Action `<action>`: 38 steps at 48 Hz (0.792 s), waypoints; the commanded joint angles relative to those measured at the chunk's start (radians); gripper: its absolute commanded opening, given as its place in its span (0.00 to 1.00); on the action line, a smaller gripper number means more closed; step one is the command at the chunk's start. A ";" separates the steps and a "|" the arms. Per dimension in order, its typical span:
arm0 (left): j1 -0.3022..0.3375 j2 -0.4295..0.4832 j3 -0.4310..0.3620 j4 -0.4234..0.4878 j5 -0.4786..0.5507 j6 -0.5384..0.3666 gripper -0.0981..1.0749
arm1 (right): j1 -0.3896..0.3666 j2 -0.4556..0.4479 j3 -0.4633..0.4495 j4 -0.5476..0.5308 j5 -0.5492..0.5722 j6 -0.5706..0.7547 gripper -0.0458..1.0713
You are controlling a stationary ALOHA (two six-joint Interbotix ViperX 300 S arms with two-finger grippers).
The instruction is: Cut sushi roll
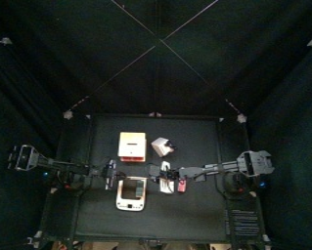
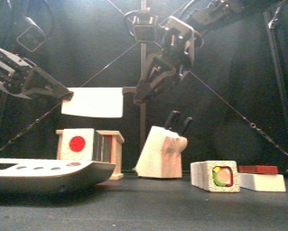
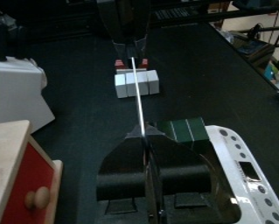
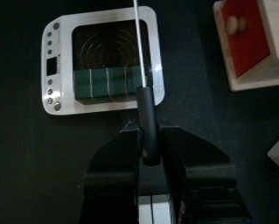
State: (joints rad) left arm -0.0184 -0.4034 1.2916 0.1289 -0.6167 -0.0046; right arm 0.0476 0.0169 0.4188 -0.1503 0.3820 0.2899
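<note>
Step in hand: passing the knife from one gripper to the other, by your pictures. The dark-green, nori-wrapped sushi roll [image 4: 107, 83] lies on the white, flat kitchen scale [image 4: 54, 87], which sits near the table's front edge, left of its middle.

Right gripper [image 4: 145, 131]: its jaws are clenched on the black-handled knife [image 4: 144, 109]. The blade runs through the air to the left gripper's fingers, high above the table. The edge does not touch the roll.

Left gripper [image 3: 148, 144]: clenched on the same knife's thin bright blade [image 3: 139, 92], seen edge-on. It points toward the table's right edge, with the roll lower down on the scale.

Other items:
- Four white, rice-sided sushi pieces [image 3: 136, 83] lie near the table's middle, with a red-topped piece [image 3: 122, 63] just beyond.
- A pale wooden box with a red drawer [image 2: 88, 144] and a light wooden knife block [image 2: 162, 152] stand behind, toward the back edge.

Judgement: some pieces look already portioned, and the roll on the scale is still whole.

Next move, as I judge it:
- Once the left gripper has let go of the blade, set the knife square across the roll.
- Bring it straight down with a light sawing stroke.
- Watch that the roll does not slide on the smooth platform and that the scale does not shift.
- Keep the left gripper clear of the cut line.
</note>
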 commanded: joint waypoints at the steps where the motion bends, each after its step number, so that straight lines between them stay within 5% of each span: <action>1: -0.023 0.018 0.005 -0.043 0.002 0.000 0.30 | 0.008 -0.017 0.002 0.012 -0.008 0.002 0.49; 18: -0.095 0.048 0.005 -0.115 0.003 0.002 0.30 | 0.035 0.015 0.000 0.028 -0.021 0.000 0.49; 38: -0.100 0.077 0.005 -0.120 0.005 0.002 0.30 | 0.041 0.029 0.005 0.040 -0.021 0.000 0.49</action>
State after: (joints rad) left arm -0.1120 -0.3359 1.2931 0.0092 -0.6167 -0.0031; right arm 0.0859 0.0644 0.4264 -0.1135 0.3543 0.2930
